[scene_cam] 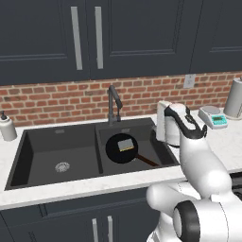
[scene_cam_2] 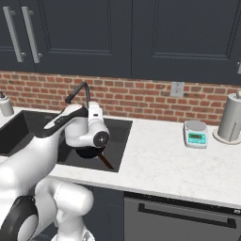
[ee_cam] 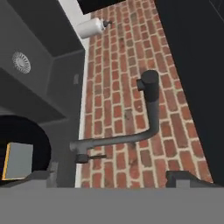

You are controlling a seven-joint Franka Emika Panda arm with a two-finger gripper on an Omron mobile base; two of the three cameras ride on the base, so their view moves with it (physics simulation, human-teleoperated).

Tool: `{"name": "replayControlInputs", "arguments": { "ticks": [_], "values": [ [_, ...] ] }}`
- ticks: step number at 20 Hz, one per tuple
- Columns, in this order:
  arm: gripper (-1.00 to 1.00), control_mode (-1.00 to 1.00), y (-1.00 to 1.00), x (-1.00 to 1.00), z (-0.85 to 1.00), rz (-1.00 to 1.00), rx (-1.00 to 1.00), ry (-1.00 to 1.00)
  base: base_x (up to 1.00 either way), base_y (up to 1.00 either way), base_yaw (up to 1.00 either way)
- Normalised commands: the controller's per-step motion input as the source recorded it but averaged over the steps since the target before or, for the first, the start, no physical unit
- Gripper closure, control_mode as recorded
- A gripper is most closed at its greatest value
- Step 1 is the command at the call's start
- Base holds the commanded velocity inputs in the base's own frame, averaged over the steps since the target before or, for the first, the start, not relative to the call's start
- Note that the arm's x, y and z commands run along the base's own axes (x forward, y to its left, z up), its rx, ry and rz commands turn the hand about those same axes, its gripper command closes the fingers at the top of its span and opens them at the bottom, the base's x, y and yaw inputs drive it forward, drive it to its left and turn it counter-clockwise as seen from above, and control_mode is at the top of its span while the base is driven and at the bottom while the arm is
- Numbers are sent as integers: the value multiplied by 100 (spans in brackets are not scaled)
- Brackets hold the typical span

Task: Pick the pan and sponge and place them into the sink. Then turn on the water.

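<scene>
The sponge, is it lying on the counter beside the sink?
No, the sponge lies on the pan, which sits inside the right basin of the sink.

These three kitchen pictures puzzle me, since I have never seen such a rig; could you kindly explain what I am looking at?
It is a simulated kitchen with a white robot arm on a driving base. Two pictures come from cameras on that base, behind the arm to its left and right; the third looks along the hand itself. In the dark double sink the black pan already lies in the right basin, with the yellow sponge on it. The dark faucet stands against the brick wall; the hand camera faces it. On the counter are a soap dispenser, a small scale and a paper towel roll. The gripper holds nothing; its jaws stand open.
</scene>
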Motion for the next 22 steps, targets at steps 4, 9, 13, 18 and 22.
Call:
{"name": "replayControlInputs", "arguments": {
  "ticks": [4,9,13,18,22],
  "values": [
    [-100,-100,0,0,0,16,-30,0,0,0,0],
    [-100,-100,0,1,-13,10,-35,-15,0,0,0],
    [-100,-100,4,4,-30,2,-40,-38,0,0,0],
    [-100,-100,6,2,-31,0,-41,-38,0,0,0],
    [-100,-100,0,6,-16,1,-31,-11,0,0,0]
  ]
}}
